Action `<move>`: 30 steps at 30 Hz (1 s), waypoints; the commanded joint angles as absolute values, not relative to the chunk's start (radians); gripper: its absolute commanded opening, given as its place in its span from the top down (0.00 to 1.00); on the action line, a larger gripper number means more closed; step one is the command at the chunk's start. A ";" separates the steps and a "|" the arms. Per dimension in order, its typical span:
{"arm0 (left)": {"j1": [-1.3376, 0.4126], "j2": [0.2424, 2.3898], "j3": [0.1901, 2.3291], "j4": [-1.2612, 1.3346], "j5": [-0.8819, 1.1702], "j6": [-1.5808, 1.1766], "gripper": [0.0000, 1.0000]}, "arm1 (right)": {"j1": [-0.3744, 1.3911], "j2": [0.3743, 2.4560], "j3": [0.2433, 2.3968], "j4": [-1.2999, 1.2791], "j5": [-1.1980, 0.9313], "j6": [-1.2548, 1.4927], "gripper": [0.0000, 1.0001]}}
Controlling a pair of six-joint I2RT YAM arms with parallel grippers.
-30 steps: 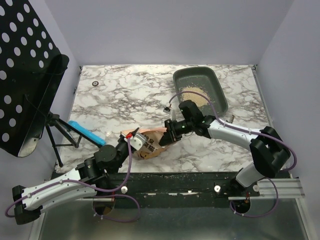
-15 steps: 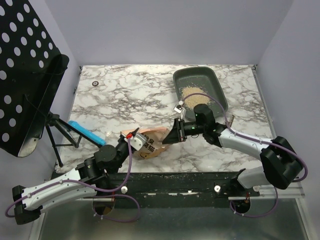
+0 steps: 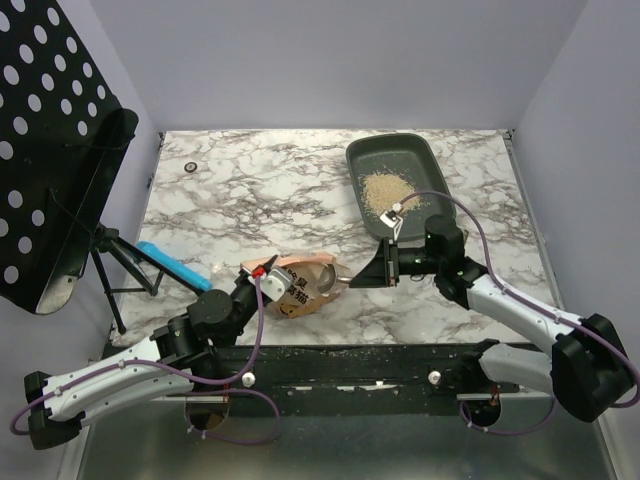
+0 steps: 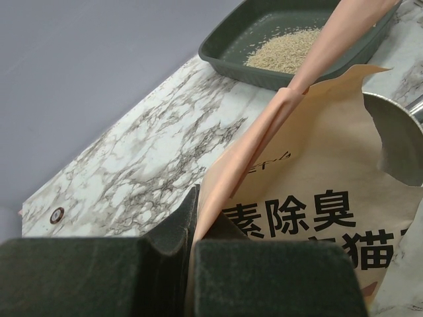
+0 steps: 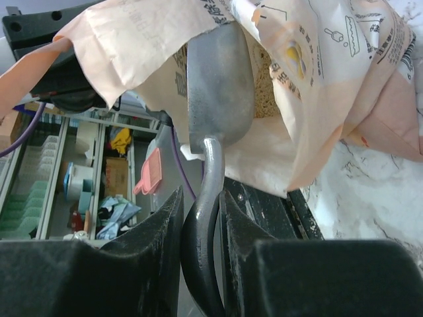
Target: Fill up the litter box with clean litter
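the white-and-grey marbled tabletop [image 3: 260,190] carries everything. a black perforated stand panel [image 3: 50,130] leans over its left edge, tilted on a tripod base.

the litter box [image 3: 400,152], a dark grey tray with rounded corners, sits at the far right corner, lying at a slight angle to the tabletop's edges. in the left wrist view it shows as [image 4: 231,39], beyond the bag's raised flap.

the orange-tan litter bag [image 3: 300,285] lies near the middle of the near edge, its open mouth turned toward the right. the left gripper [image 3: 262,275] is at the bag's left end. the left wrist view shows its fingers [image 4: 172,231] closed on the bag's upper edge [image 4: 297,211], with the paper pinched between them.

the clean litter [image 3: 385,190] is a loose pale tan heap inside the litter box, on the half nearer the arms; the far half of the floor is bare. it appears as [image 4: 287,51] from the left wrist.

the grey scoop [image 3: 338,278] has its bowl tucked into the bag's mouth. the right gripper [image 3: 372,270] is just right of the bag, and in the right wrist view its fingers [image 5: 158,224] are clamped on the scoop's curved handle, with the bowl [image 5: 218,79] inside the bag [image 5: 317,99] and tan granules showing behind it.

a blue flat object [image 3: 170,262] lies at the left edge. a small dark ring [image 3: 190,167] sits near the far left corner.
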State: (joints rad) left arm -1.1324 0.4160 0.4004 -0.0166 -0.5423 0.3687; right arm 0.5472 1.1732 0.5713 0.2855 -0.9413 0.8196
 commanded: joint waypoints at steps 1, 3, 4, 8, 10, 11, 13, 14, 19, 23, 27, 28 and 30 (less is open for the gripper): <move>-1.138 0.402 0.430 0.063 -0.503 0.359 1.00 | 0.509 1.077 0.542 0.299 -0.991 0.833 1.00; -1.140 0.406 0.430 0.063 -0.506 0.357 1.00 | 0.496 1.042 0.519 0.272 -0.986 0.834 1.00; -1.140 0.407 0.430 0.064 -0.508 0.357 1.00 | 0.489 1.028 0.505 0.267 -0.985 0.839 1.00; -1.140 0.405 0.428 0.069 -0.512 0.359 1.00 | 0.468 0.954 0.457 0.235 -0.977 0.867 1.00; -1.140 0.405 0.428 0.069 -0.514 0.359 1.00 | 0.453 0.925 0.427 0.230 -0.973 0.897 1.00; -1.140 0.406 0.426 0.072 -0.514 0.359 1.00 | 0.445 0.910 0.414 0.227 -0.971 0.911 1.00; -1.140 0.407 0.426 0.072 -0.512 0.359 1.00 | 0.431 0.878 0.387 0.224 -0.971 0.943 1.00; -1.140 0.407 0.426 0.071 -0.512 0.359 1.00 | 0.425 0.864 0.377 0.224 -0.966 0.959 1.00; -1.140 0.408 0.425 0.074 -0.518 0.359 1.00 | 0.416 0.786 0.330 0.222 -0.945 1.046 1.00; -1.140 0.407 0.426 0.075 -0.535 0.360 1.00 | 0.414 0.714 0.282 0.227 -0.911 1.150 1.00; -1.140 0.399 0.425 0.087 -0.584 0.364 1.00 | 0.414 0.595 0.223 0.235 -0.842 1.242 1.00; -1.138 0.391 0.423 0.092 -0.591 0.365 1.00 | 0.414 0.569 0.216 0.221 -0.819 1.249 1.00; -1.140 0.385 0.422 0.103 -0.601 0.367 1.00 | 0.414 0.537 0.210 0.207 -0.798 1.253 1.00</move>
State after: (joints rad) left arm -1.1328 0.4122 0.4004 -0.0116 -0.5682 0.3698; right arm 0.4171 0.6044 0.2291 0.2134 -0.8700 1.1748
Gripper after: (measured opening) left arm 0.012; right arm 0.312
